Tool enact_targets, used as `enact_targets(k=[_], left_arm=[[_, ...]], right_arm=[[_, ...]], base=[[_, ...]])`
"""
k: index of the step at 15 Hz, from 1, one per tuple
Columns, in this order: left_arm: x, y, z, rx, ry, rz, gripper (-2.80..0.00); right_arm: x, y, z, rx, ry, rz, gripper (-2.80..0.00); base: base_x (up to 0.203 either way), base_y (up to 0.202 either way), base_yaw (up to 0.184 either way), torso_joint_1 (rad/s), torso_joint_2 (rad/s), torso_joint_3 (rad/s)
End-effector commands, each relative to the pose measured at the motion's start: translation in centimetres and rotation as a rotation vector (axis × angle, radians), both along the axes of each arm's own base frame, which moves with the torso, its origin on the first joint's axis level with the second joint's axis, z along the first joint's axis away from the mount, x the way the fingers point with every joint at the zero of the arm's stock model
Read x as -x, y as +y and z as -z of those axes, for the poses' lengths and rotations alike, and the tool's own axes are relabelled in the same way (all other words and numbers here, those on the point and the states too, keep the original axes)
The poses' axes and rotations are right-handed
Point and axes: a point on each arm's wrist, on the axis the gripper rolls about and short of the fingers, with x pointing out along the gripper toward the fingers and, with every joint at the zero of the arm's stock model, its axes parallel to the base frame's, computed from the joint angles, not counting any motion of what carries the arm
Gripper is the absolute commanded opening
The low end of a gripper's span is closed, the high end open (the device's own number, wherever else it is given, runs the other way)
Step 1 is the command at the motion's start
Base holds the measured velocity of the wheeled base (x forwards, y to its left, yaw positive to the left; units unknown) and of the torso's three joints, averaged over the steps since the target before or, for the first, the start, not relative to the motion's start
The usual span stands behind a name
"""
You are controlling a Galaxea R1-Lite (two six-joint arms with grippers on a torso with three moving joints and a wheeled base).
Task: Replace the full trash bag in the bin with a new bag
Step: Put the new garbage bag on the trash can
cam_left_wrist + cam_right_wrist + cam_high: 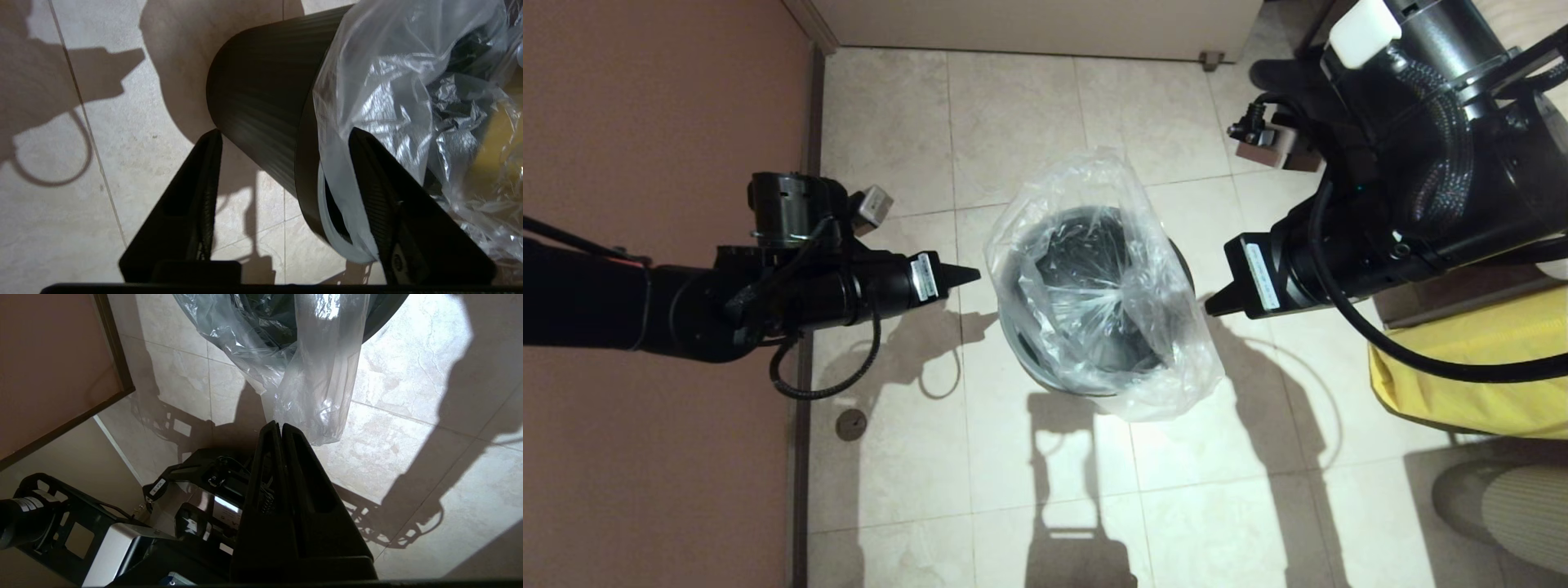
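The bin (1027, 359) stands on the tiled floor at the centre of the head view. The new bag (1094, 180) sits inside it, its crinkly mouth standing loose above the rim and spilling over the near right side. My left gripper (968, 276) hovers at the bin's left side. In the left wrist view it (284, 131) is open, with the bin (261, 94) rim and a bag (376, 81) edge between its fingers. My right gripper (1213, 306) is at the bin's right side. In the right wrist view it (278, 424) is shut beside a hanging flap of the bag (318, 388).
A reddish-brown wall (645, 122) runs along the left behind my left arm. An opaque yellow sack (1478, 367) lies on the floor at the right. A round floor drain (851, 425) sits near the wall. My arm's shadow (122, 539) shows below the right gripper.
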Motion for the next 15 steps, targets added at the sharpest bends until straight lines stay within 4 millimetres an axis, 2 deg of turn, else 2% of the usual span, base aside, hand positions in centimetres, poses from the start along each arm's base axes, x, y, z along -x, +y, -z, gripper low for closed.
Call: enact_targets(k=[1,4,8,11,12,15], left_arm=[[-1.6,-0.4,0.9,0.002,0.011,0.001,0.0],[-1.8,-0.8,-1.0,0.077,-0.02,-0.005,0.0],[-1.8,-2.2,-2.3,0.152,-0.024,0.015,0.0],[-2.2,-3.5,-1.7,0.156,-0.01,0.043,0.0],[-2.1,-3.6,-1.7,0.157,-0.009,0.043,-2.8],[-2.3,-3.6,-1.8,0.157,-0.014,0.038,-2.8]], right_arm=[[-0.2,-0.2,0.1,0.003,0.006,0.009,-2.8],[0.0,-0.4,0.1,0.003,0.008,0.011,-2.8],[0.0,-0.3,0.1,0.004,0.009,0.011,-2.8],[0.0,-0.4,0.1,0.005,0.008,0.012,-2.8],[0.0,-0.4,0.0,0.004,0.007,0.012,-2.8],[0.0,-0.4,0.0,0.003,0.008,0.013,-2.8]], base=[[0.0,0.0,0.0,0.0,0.0,0.0],[0.0,0.0,0.0,0.0,0.0,0.0],[0.0,0.0,0.0,0.0,0.0,0.0],[0.0,0.0,0.0,0.0,0.0,0.0],[0.0,0.0,0.0,0.0,0.0,0.0],[0.0,0.0,0.0,0.0,0.0,0.0]])
